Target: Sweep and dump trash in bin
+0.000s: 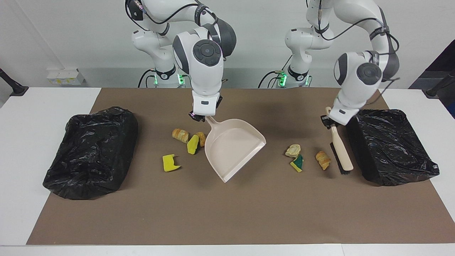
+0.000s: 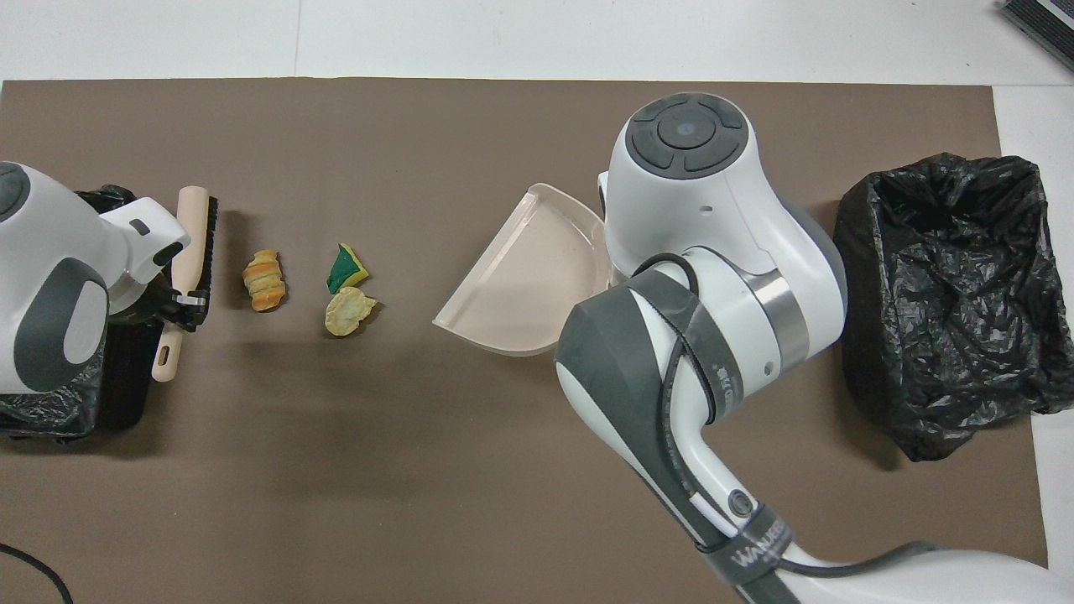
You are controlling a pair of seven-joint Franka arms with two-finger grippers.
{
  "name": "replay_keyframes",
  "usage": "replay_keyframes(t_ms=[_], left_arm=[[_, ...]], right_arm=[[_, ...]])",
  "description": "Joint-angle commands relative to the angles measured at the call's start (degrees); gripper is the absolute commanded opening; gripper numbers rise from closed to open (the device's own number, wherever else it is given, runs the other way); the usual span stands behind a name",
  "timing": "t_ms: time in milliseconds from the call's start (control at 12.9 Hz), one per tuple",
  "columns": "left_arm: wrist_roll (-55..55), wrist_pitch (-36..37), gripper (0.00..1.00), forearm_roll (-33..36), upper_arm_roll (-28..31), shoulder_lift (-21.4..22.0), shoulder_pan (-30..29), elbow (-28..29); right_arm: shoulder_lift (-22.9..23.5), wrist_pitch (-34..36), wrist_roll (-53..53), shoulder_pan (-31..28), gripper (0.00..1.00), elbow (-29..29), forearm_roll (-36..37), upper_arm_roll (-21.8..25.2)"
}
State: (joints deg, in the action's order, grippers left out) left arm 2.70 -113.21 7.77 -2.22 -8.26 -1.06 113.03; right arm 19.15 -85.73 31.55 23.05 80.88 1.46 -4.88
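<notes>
My right gripper (image 1: 202,117) is shut on the handle of the beige dustpan (image 1: 233,149), whose open mouth is turned toward the left arm's end of the table. Beside the pan lie several trash scraps: a bread piece (image 1: 180,135), two yellow sponge chunks (image 1: 193,144) and another bread bit. My left gripper (image 1: 330,121) is shut on the wooden brush (image 1: 341,153), held low between a croissant scrap (image 1: 323,159) and the bin (image 1: 389,145). A pastry piece (image 1: 293,150) and a green-yellow sponge (image 1: 297,163) lie between croissant and pan. In the overhead view the right arm hides its gripper.
A second bin (image 1: 92,151) lined with a black bag stands at the right arm's end of the brown mat (image 1: 227,213). The white table (image 1: 21,142) borders the mat on three sides.
</notes>
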Motion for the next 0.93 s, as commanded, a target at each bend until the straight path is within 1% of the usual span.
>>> replay_keyframes(t_ms=[0,78,233,311,467,544,622,855], left_arm=[[1.41,-6.55,0.00,0.84,-1.12,0.88,0.70,5.15],[1.60,-10.77,0.00,0.49,-1.12,1.58,1.40,7.88],[1.08,-12.91,0.00,0.05,-1.47,2.46,2.72,11.58],[1.25,-14.48,0.00,-0.21,-1.47,2.55,4.47,13.16],[1.08,-15.55,0.00,-3.36,-1.56,2.99,6.32,14.32],[0.90,-15.55,0.00,-4.77,-1.56,3.51,7.98,14.93],[0.81,-15.55,0.00,-5.05,-1.65,3.86,9.31,15.46],[0.81,-14.07,0.00,-8.03,-1.56,5.36,15.71,16.87]], right_arm=[[-2.89,-2.77,15.32,-0.73,0.00,5.16,3.70,-0.39],[-3.33,-2.95,20.69,-0.47,0.00,5.60,5.29,-0.39],[-3.86,-3.13,24.77,-0.29,0.00,7.27,5.57,-0.39],[-4.12,-5.04,26.09,0.41,0.00,9.71,6.35,-0.48],[-5.61,-11.19,25.93,2.60,0.00,14.99,7.85,-0.39],[-5.44,-12.52,25.58,3.31,0.00,16.14,8.12,-0.39],[-5.18,-13.66,25.49,4.62,0.00,16.68,8.99,-0.39],[-3.69,-15.52,21.90,5.60,0.00,17.21,10.49,-0.48]])
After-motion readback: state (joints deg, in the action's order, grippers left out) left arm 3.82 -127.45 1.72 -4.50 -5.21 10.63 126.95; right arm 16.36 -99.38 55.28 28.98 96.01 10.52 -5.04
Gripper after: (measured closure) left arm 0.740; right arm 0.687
